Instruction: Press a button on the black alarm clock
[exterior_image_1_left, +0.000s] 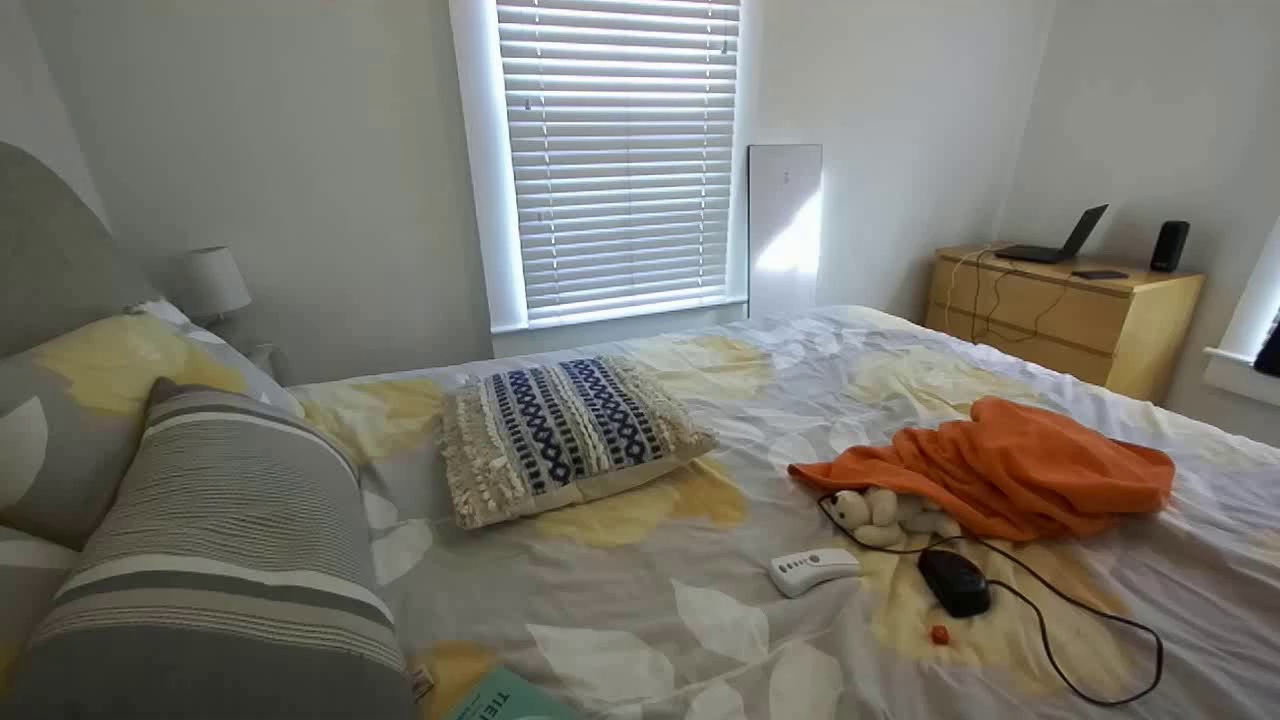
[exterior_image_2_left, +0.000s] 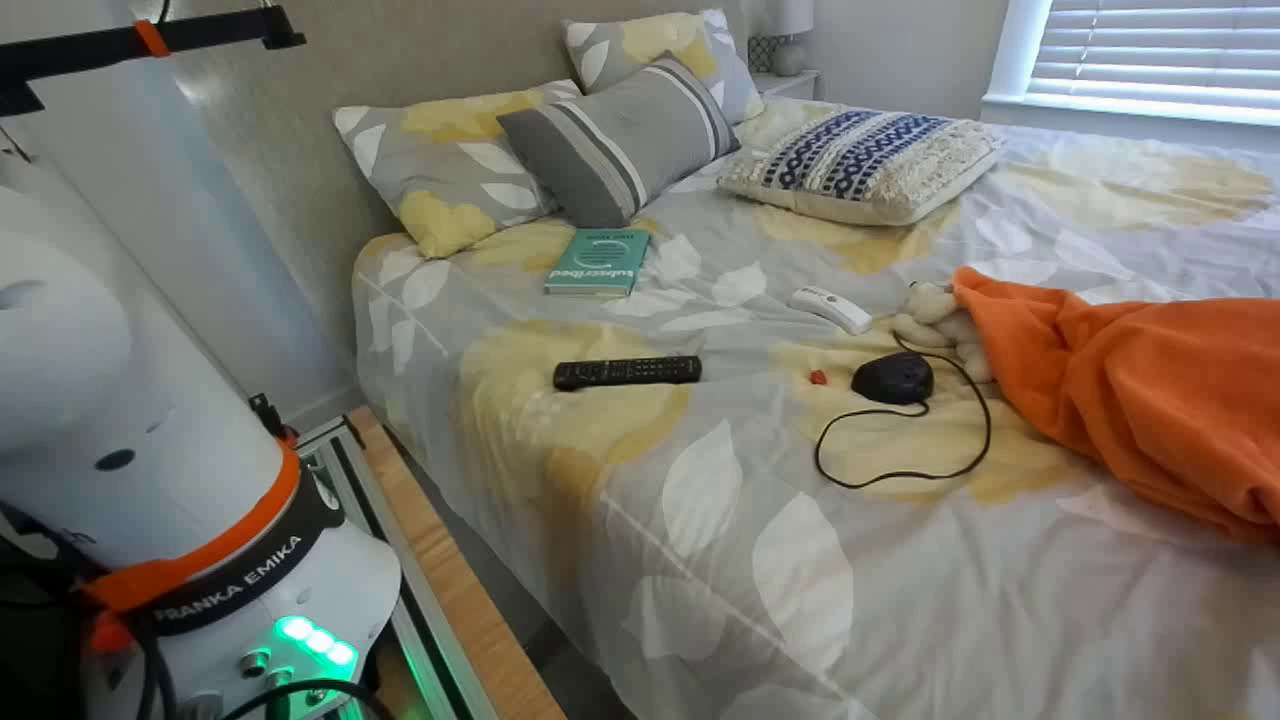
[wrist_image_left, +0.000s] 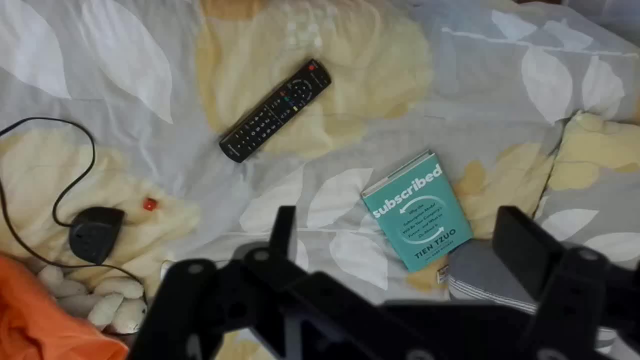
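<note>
The black alarm clock (exterior_image_1_left: 955, 583) is a small rounded black gadget with a thin black cord. It lies on the patterned bed beside the orange cloth, and also shows in an exterior view (exterior_image_2_left: 893, 378). In the wrist view the clock (wrist_image_left: 96, 235) is at the left, well away from the jaws. Its buttons cannot be made out. My gripper (wrist_image_left: 398, 220) is open and empty, high above the bed, with its fingers apart and a teal book in view between them. The gripper does not show in either exterior view.
An orange cloth (exterior_image_2_left: 1150, 390) partly covers a cream plush toy (exterior_image_2_left: 930, 305) beside the clock. A white remote-like object (exterior_image_1_left: 812, 571), a small red piece (wrist_image_left: 149, 204), a black remote (wrist_image_left: 275, 111) and the teal book (wrist_image_left: 419, 215) lie on the bed. Pillows (exterior_image_2_left: 630, 145) stand at the headboard.
</note>
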